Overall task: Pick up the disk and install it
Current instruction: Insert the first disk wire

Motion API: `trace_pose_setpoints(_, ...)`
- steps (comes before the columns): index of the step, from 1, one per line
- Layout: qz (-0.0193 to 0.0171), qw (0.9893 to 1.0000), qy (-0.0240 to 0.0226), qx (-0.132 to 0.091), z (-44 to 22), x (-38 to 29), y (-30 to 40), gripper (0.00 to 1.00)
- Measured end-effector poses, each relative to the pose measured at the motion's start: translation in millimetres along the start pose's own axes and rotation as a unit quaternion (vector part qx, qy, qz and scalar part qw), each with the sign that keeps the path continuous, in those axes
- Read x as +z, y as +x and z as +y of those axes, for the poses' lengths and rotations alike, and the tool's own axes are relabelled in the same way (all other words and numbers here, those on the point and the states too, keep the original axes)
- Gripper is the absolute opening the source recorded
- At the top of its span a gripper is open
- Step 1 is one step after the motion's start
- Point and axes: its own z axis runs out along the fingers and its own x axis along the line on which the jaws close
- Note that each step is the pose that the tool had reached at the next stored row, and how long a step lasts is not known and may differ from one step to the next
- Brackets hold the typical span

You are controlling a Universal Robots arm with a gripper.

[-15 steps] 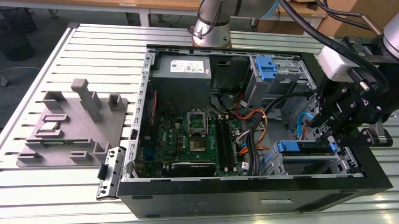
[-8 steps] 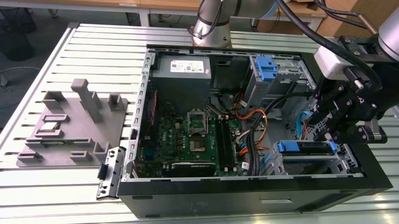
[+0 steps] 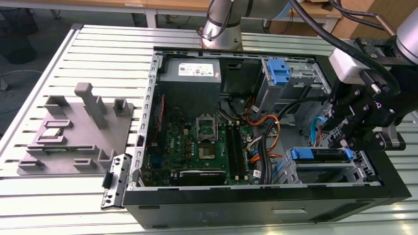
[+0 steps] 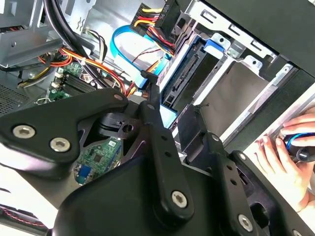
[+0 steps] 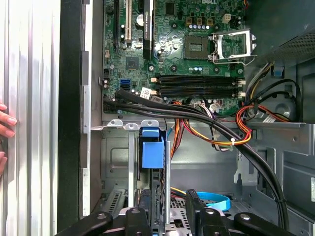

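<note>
The disk (image 5: pixel 153 153) sits on edge inside the drive cage (image 5: pixel 116 156), apparently seated in its slot, so the end effector (image 5: pixel 168 215) just above the cage has its jaws apart, gripping nothing.

Matt black gripper (image 3: pixel 347 141), smooth blue plastic rail (image 5: pixel 152 153) on the disk (image 3: pixel 320 155), bare grey metal bay (image 5: pixel 116 158), ribbed pale metal tabletop (image 3: pixel 39 196), matt black case (image 3: pixel 261 211).
</note>
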Motion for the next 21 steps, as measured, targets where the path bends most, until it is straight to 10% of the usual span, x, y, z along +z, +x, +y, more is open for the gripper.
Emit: trace_pose_setpoints(21, -0.0001, 1.0000, 0.0000, 0.000, 0.2, -8.8, -3.5, 0.42)
